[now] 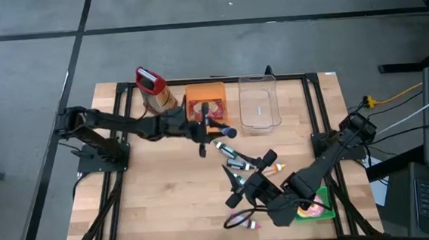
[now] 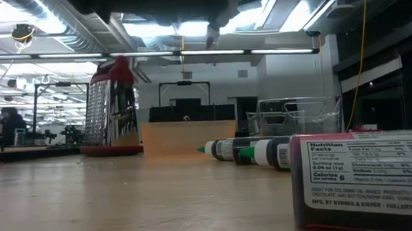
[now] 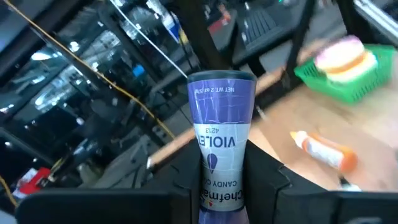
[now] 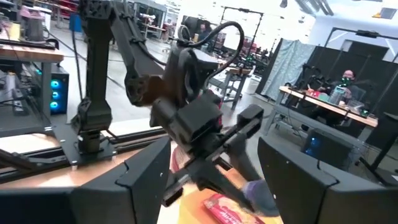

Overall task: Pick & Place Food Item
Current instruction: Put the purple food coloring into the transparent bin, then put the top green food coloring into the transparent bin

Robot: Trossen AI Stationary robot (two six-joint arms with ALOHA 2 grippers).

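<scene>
A violet-labelled squeeze bottle (image 3: 222,118) is held in my left gripper (image 1: 214,129), above the middle of the table in front of the orange box (image 1: 205,99). My right gripper (image 1: 243,181) hovers open over the near right part of the table with nothing between its fingers. It faces the left gripper (image 4: 205,134). A green basket (image 1: 320,208) with a pink and yellow food item (image 3: 341,55) stands on the table at the near right edge. Other small bottles (image 1: 234,158) lie on their sides on the wood. My left gripper pinches the violet bottle's body (image 3: 219,186) between its two fingers, at the end nearer my wrist. The fingers reach level from the table's left and lie along the bottle. The bottle sticks out ahead of the fingertips, its flat end (image 3: 221,79) away from me, lifted clear of the table.
A red-topped grater (image 1: 151,86) stands at the far left and a clear tub (image 1: 260,105) at the far right. A white and orange bottle (image 3: 323,149) lies on the wood. A bottle with a nutrition label (image 2: 367,174) sits at the near edge. The left part of the tabletop (image 1: 151,192) is bare wood.
</scene>
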